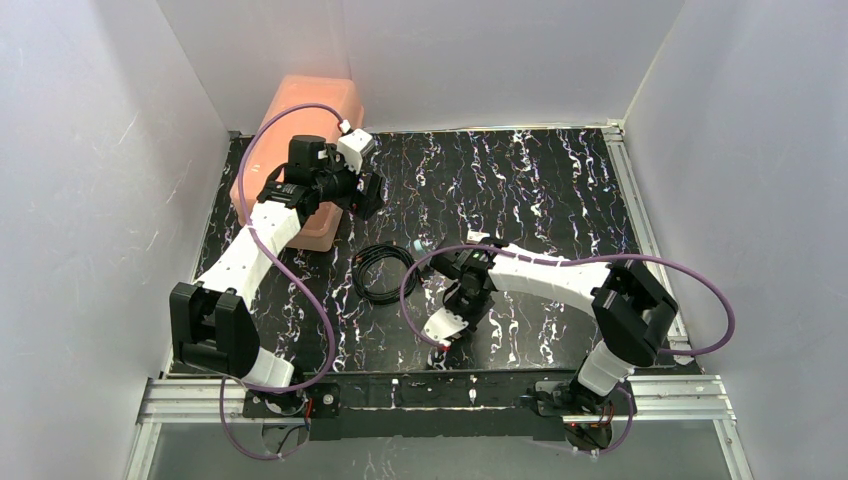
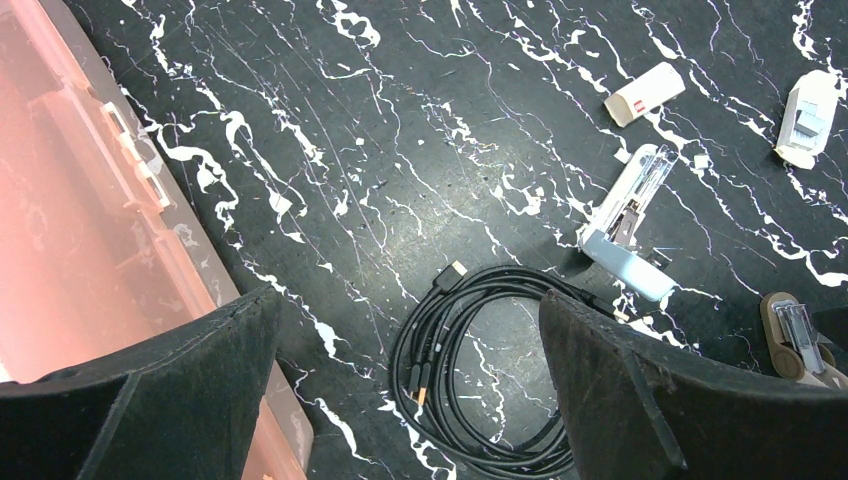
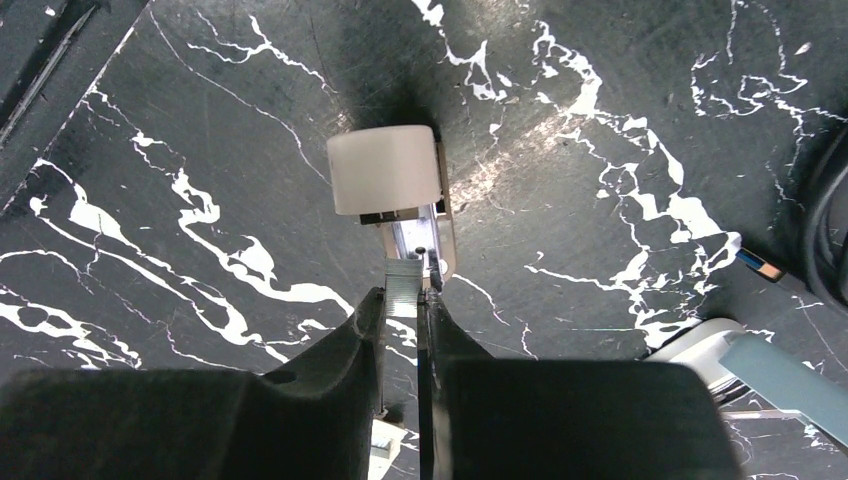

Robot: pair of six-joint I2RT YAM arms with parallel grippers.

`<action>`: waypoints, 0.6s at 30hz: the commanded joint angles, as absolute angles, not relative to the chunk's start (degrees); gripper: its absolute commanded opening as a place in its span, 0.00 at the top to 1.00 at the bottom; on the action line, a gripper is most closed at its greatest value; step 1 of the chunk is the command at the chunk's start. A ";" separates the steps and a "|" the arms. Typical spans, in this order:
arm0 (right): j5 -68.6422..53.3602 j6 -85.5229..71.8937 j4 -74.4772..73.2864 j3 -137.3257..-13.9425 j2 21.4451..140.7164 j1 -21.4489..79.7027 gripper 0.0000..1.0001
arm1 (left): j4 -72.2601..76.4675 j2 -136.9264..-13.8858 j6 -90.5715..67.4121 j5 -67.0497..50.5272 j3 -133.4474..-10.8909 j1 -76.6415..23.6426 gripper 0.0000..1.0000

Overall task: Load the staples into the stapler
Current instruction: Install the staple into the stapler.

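A thin silvery strip of staples (image 3: 402, 288) is pinched edgewise between the nearly closed black fingers of the right gripper (image 3: 402, 312), low over the black, white-veined tabletop (image 3: 200, 150). The strip's far end is seen at the silver channel of a small tan stapler with a pale rounded end (image 3: 385, 170). The narrow grip is therefore judged to serve guiding the strip lengthwise into the tan stapler's channel without bending it.

The small light-blue plastic stapler (image 2: 628, 215) is laid on the table nearby with its silver channel exposed. The left gripper (image 2: 408, 300) is held empty with its fingers spread wide, raised beside a translucent salmon plastic bin (image 2: 70, 200) and kept well apart from the work. A coiled black cable (image 2: 480, 370) lies between it and the stapler, and a white oblong block (image 2: 645, 93) lies beyond. The loading itself is not yet done.
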State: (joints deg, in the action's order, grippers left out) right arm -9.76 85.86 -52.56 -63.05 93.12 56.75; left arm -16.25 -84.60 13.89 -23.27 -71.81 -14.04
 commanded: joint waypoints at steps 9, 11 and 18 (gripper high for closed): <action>-8.71 86.81 -52.67 -63.68 93.73 57.11 0.89 | -15.51 -83.32 13.76 -24.35 -71.59 -13.66 0.01; -8.79 86.99 -52.57 -63.80 93.97 57.09 0.89 | -15.55 -83.23 13.74 -24.34 -71.62 -13.68 0.01; -8.44 87.52 -52.43 -64.63 94.89 57.08 0.89 | -15.59 -83.23 13.84 -24.52 -71.54 -13.57 0.02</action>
